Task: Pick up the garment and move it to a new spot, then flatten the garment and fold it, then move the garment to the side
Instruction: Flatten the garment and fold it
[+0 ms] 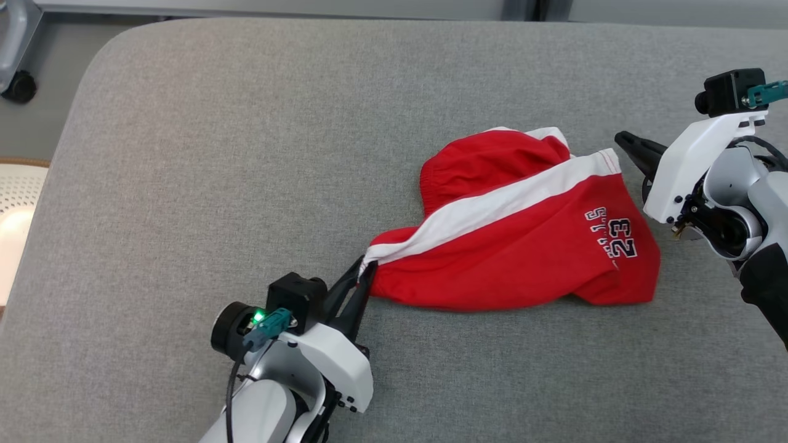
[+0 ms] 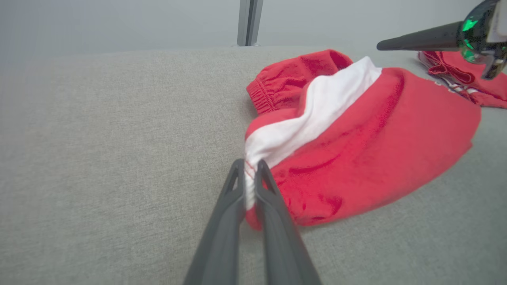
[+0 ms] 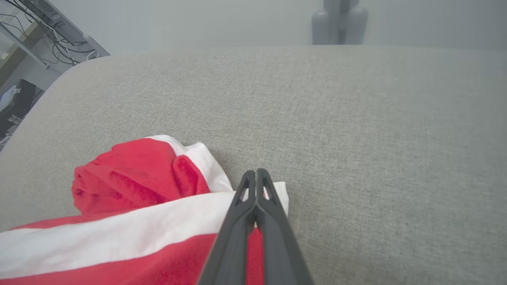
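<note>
Two arms angled inward | left pincer (image 1: 366, 267) pinching garment (image 1: 523, 258) corner | right pincer (image 3: 255, 172) closed

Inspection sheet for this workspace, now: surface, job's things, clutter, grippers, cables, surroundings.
Surface: grey fabric table, rounded corners.
Job's things: red shorts, crumpled, white stripe, "23" print.
Clutter: second red cloth past the shorts; unclear if separate.
Grippers: left gripper jaws shut on the shorts' stripe end; right gripper jaws shut at the white hem corner, grip unclear.
Cables: black cable along the left arm; loose wires off-table.
Surroundings: caster, white perforated object.
</note>
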Motion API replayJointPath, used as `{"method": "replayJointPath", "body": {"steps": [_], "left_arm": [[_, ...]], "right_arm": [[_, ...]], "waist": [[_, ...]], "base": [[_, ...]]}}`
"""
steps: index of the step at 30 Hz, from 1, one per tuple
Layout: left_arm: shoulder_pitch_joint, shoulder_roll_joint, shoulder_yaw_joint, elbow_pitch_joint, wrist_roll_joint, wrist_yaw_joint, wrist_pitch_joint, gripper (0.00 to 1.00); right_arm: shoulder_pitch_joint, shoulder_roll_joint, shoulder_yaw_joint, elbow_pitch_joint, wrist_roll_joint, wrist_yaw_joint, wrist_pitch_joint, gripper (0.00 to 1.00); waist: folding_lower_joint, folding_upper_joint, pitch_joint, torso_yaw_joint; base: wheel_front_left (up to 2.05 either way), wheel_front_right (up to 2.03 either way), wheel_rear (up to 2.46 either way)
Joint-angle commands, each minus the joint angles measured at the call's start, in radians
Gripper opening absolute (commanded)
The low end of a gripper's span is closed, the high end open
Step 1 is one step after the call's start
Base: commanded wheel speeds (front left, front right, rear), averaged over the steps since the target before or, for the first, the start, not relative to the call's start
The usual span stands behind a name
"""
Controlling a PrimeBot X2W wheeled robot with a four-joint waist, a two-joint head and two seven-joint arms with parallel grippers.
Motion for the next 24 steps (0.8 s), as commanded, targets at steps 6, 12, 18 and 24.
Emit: {"method": "replayJointPath", "body": {"steps": [6,12,18,24], "left_arm": [[0.019,0.028,0.049,-0.033,-0.026,0.020,-0.044,0.00],[0.052,0.056,0.084,-0.072,-0.052,0.028,-0.051,0.00],[0.102,0.084,0.089,-0.112,-0.070,0.038,-0.027,0.00],[0.117,0.075,0.059,-0.137,-0.073,0.031,-0.009,0.00]], "right_arm": [[0.030,-0.056,0.066,-0.075,0.038,0.000,-0.144,0.00],[0.079,-0.101,0.104,-0.112,0.103,0.000,-0.207,0.00],[0.120,-0.109,0.137,-0.129,0.163,0.000,-0.170,1.00],[0.079,-0.068,0.171,-0.076,0.177,0.000,-0.143,1.00]], "waist": [[0.0000,-0.0001,-0.069,-0.043],[0.0000,-0.0001,-0.138,-0.068],[0.0000,-0.0001,-0.164,-0.080],[0.0000,-0.0001,-0.131,-0.043]], "base": [[0.00,0.00,0.00],[0.00,0.00,0.00],[0.00,0.00,0.00],[0.00,0.00,0.00]]}}
